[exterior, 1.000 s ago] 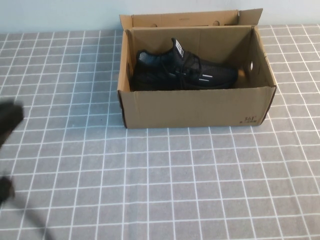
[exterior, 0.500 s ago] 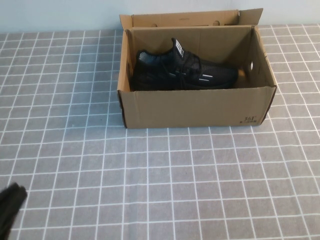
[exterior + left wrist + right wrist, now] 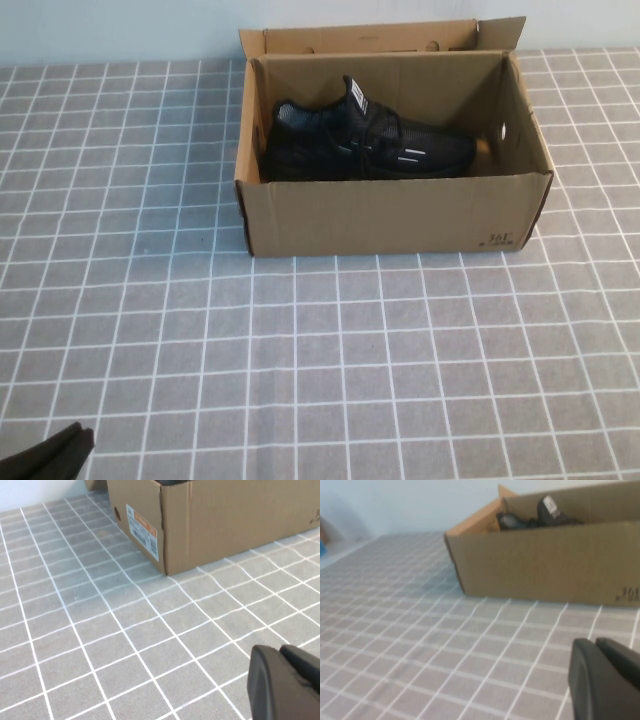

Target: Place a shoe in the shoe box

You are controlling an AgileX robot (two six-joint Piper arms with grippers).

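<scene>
Although only a dark tip of the left gripper [image 3: 55,455] pokes over the near edge of the checked cloth [image 3: 330,370], its fingers are pressed together; the right gripper [image 3: 607,680], out of the high view, is likewise closed. Farther back, the shoe [image 3: 365,145] lies inside the shoe box [image 3: 395,215], its lower half hidden by the front wall.
</scene>
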